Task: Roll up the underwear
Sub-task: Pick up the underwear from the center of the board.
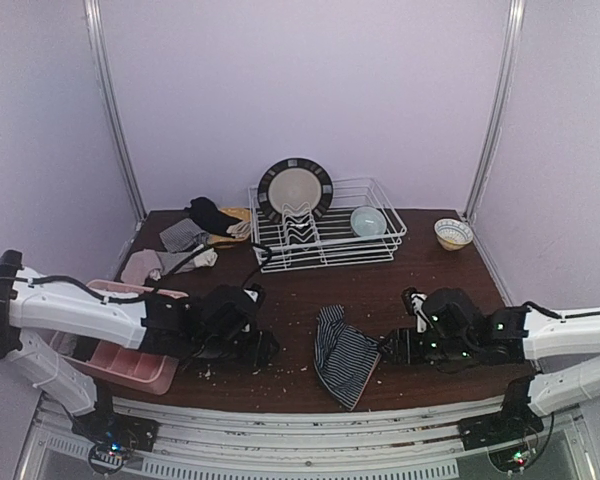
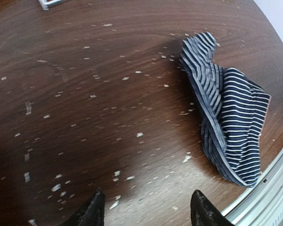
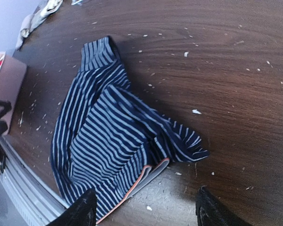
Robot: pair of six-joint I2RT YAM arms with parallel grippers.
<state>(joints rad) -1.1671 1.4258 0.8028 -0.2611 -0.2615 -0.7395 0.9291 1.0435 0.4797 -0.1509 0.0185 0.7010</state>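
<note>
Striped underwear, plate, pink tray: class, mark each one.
Striped underwear (image 1: 345, 358): top view, middle of the cloth.
Plate (image 1: 295, 190): top view, pale centre.
Pink tray (image 1: 130, 370): top view, near wall.

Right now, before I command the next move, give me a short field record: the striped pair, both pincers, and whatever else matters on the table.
striped underwear: crumpled, not rolled, near the front edge between the arms
left pincer: open, empty, over bare table to its left
right pincer: open, above the cloth's hem, not gripping
other underwear: heaped at back left
pink tray: front left
</note>
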